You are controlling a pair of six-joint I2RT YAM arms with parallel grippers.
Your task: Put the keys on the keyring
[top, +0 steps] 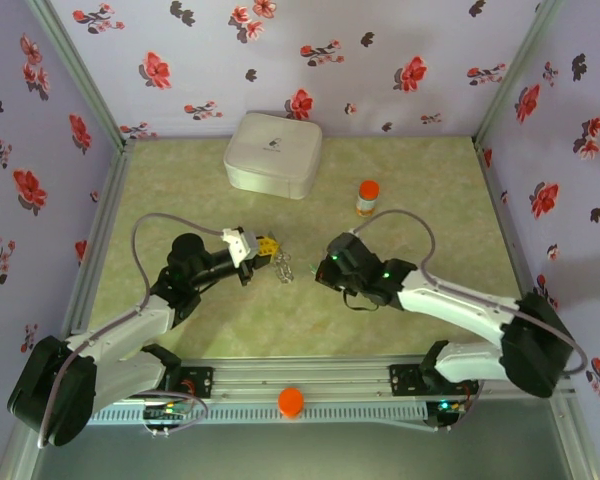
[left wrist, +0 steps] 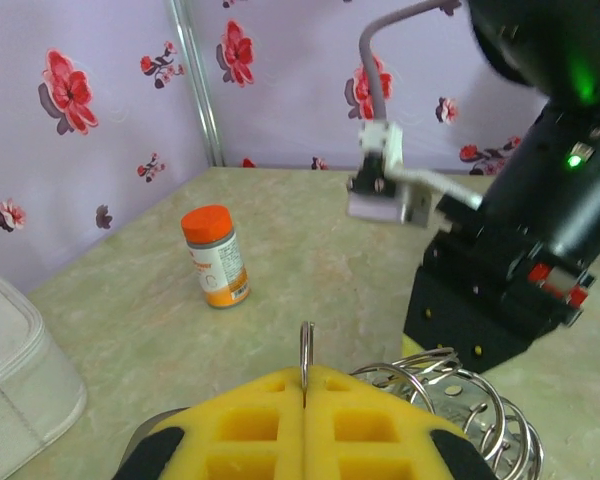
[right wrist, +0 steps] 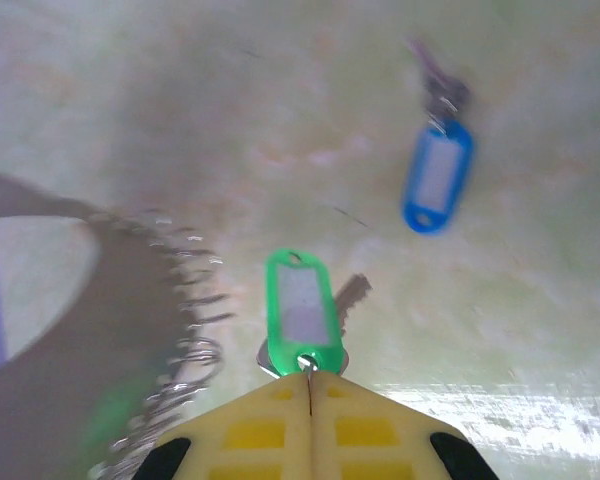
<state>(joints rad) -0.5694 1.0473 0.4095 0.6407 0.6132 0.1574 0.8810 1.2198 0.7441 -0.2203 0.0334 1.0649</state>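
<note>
My left gripper (left wrist: pixel 305 372) is shut on one thin metal ring of the keyring (left wrist: pixel 458 395), a floppy chain of silver rings that bunches to the right of its yellow fingers. From above, the left gripper (top: pixel 266 247) sits mid-table with the keyring (top: pixel 285 268) dangling off its tip. My right gripper (right wrist: pixel 309 378) is shut on the small ring of the green-tagged key (right wrist: pixel 300 305), whose metal blade pokes out behind the tag. The blue-tagged key (right wrist: pixel 437 176) lies loose on the table farther out. The keyring (right wrist: pixel 175 345) is just left of the green key. The right gripper (top: pixel 324 272) faces the left one closely.
An orange-capped bottle (top: pixel 367 197) stands behind the grippers, and a white rounded box (top: pixel 273 153) sits at the back. The right arm's black body (left wrist: pixel 525 250) looms close in front of the left gripper. Floral walls enclose the green tabletop (top: pixel 430 210).
</note>
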